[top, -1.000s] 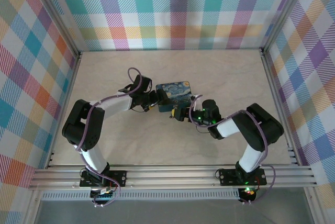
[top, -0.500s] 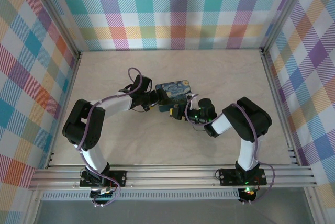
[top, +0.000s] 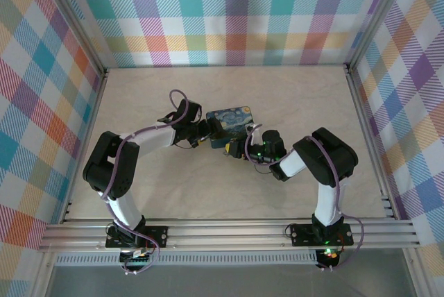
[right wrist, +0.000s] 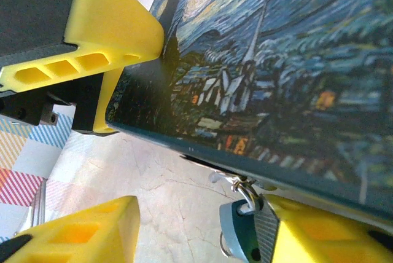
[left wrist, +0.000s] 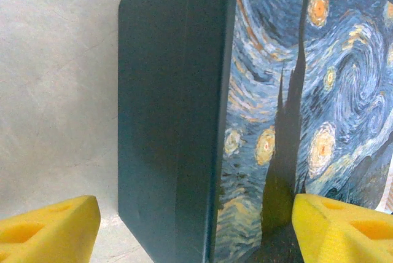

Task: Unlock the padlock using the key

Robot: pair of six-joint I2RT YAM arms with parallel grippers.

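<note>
The tiny blue padlock (right wrist: 242, 232) hangs by its silvery shackle from the near edge of the starry-night tin (right wrist: 276, 60). It lies against the pad of one finger (right wrist: 319, 238) of my right gripper (right wrist: 202, 220). The jaws stand open, and the other finger (right wrist: 80, 238) is well clear over bare table. A thin wire ring sticks out of the padlock's base; I cannot make out the key. My left gripper (left wrist: 196, 226) is open around the tin's (left wrist: 178, 91) left end. One of its fingers (right wrist: 110, 23) lies on the lid, and the other (left wrist: 49, 229) stands apart from the tin's side. From above, both grippers (top: 210, 130) (top: 234, 151) meet at the tin (top: 230, 122).
The tin lies mid-table on a pale marbled surface (top: 152, 193), with free room all round. Plaid walls (top: 236, 12) and aluminium rails (top: 229, 231) bound the cell. My right arm's elbow (top: 326, 155) is folded in near the right of centre.
My right arm has folded inward, its elbow shifting left, and the gripper has edged closer to the tin's near edge. The left arm and the tin have stayed put.
</note>
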